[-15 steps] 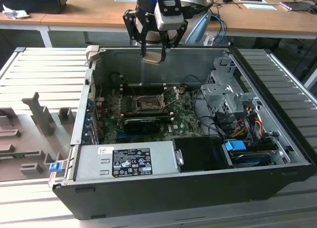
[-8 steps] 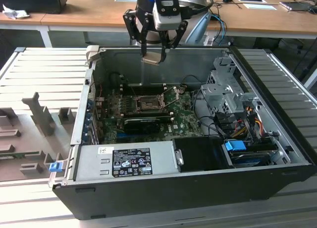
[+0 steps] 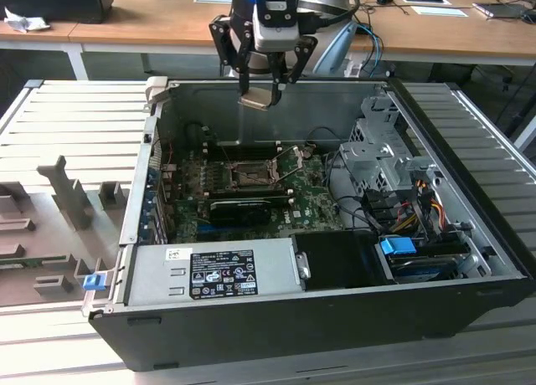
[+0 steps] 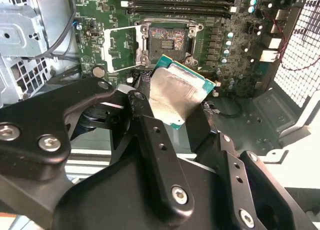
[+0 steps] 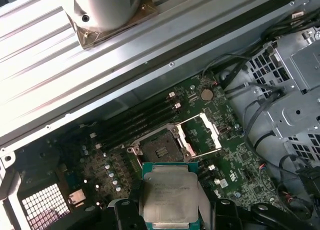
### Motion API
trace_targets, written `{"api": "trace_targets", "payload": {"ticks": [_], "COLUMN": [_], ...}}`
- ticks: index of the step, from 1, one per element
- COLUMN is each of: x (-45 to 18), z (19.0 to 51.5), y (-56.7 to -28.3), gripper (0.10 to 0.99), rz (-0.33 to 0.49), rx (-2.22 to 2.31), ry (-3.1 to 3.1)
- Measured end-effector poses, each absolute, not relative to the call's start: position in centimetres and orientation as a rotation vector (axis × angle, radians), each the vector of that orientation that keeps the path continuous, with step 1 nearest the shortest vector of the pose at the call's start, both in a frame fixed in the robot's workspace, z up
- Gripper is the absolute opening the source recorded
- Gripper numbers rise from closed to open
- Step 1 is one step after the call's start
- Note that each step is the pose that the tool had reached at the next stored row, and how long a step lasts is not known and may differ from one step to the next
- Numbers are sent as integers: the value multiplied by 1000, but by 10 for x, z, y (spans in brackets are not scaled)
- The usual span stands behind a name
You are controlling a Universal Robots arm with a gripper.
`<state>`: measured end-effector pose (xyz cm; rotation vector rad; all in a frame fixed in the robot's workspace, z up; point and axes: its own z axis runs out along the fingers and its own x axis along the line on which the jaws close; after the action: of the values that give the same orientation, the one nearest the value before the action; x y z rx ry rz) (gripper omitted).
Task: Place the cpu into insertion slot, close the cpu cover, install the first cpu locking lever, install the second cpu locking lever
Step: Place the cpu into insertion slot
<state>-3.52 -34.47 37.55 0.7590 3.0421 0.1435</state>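
Hand (image 3: 261, 89) grasps the cpu (image 5: 170, 196). The insertion slot (image 5: 159, 149) lies exposed below the hand, with the cpu cover (image 5: 211, 132) swung open.

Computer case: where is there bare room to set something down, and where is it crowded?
Bare room: the ribbed table on the exterior view's right of the case, and the open insertion slot beside the black card. The claw, over the case, holds the cpu. Crowded: the cables by the drive cage.
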Motion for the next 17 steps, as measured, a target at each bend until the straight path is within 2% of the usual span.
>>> {"api": "trace_targets", "payload": {"ticks": [17], "x": [-35], "z": [375], "y": [-345], "gripper": [529], "rz": [143], "rx": [975], "ry": [2973]}}
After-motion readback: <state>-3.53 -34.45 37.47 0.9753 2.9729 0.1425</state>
